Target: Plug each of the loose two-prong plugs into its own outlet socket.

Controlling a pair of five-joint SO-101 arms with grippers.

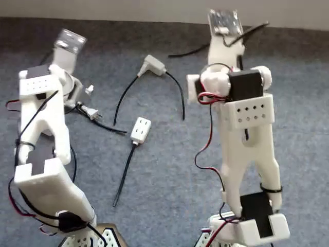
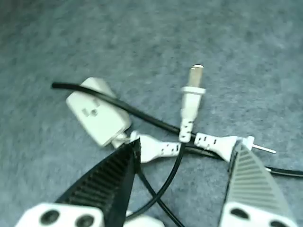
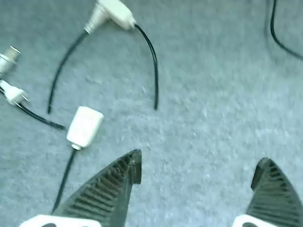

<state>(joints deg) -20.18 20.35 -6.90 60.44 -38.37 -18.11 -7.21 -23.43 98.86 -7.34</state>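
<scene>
My left gripper (image 2: 185, 144) is open and hovers low over a tangle of white two-prong plugs. One plug (image 2: 191, 99) points its prongs away, and a second plug (image 2: 218, 141) lies by the grey finger (image 2: 246, 175). A white outlet block (image 2: 97, 113) sits just beyond the black finger (image 2: 113, 175). In the high view these plugs (image 1: 90, 111) lie at the left arm's tip. My right gripper (image 3: 200, 158) is open over bare carpet with nothing between its fingers. A white outlet socket (image 3: 85, 125) on a black cord lies off to one side of it, in mid-table (image 1: 140, 129).
An angled white socket (image 1: 154, 65) with a curved black cord lies at the back centre, also seen from the right wrist (image 3: 113, 12). A loose black cord (image 1: 180, 98) ends near it. The right arm (image 1: 241, 118) stretches along the right side. Grey carpet covers the table.
</scene>
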